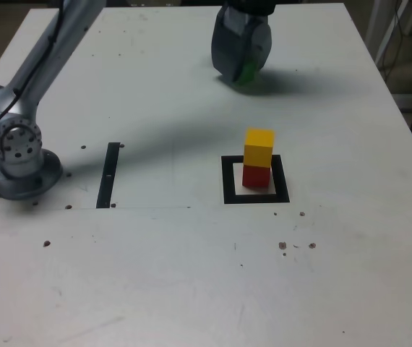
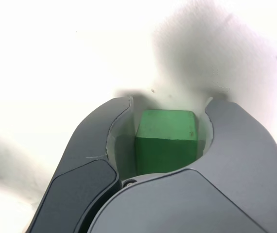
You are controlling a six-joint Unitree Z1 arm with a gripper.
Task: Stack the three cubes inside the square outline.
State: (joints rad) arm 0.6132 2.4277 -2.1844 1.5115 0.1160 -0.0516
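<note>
The green cube (image 2: 166, 138) sits between the two dark jaws of my gripper (image 2: 169, 102), which is shut on it. In the exterior view the gripper (image 1: 243, 71) is low over the far part of the table, and only a sliver of the green cube (image 1: 249, 71) shows at its tip. The yellow cube (image 1: 259, 147) stands on the red cube (image 1: 256, 176) inside the square outline (image 1: 229, 181), nearer the camera than the gripper. The gripper is well apart from that stack.
The arm's base (image 1: 18, 155) stands at the exterior view's left. A thin black strip (image 1: 109, 173) lies between the base and the outline. The white table (image 1: 191, 275) ends close to the exterior view's right side, past the outline.
</note>
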